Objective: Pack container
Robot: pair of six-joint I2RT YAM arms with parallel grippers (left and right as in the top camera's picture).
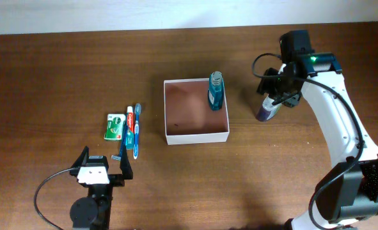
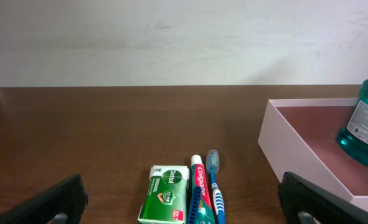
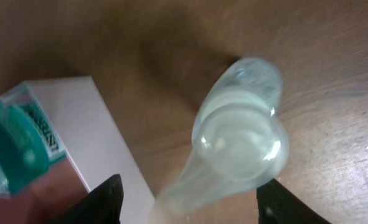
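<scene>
Container (image 1: pixel 197 135) sits mid-bench, mouthwash (image 1: pixel 215 91) standing in its far right corner. Right claw (image 1: pixel 278 93) hangs released, straddling a bottle (image 1: pixel 265 110) just right of the container, likely the fetching step. Next: clench, lift it over the wall. Left claw (image 1: pixel 104 165) released by the near edge

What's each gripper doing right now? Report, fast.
Left gripper: open, empty.
Right gripper: fingers either side of the clear-capped bottle; opening, not closed on it.
</scene>
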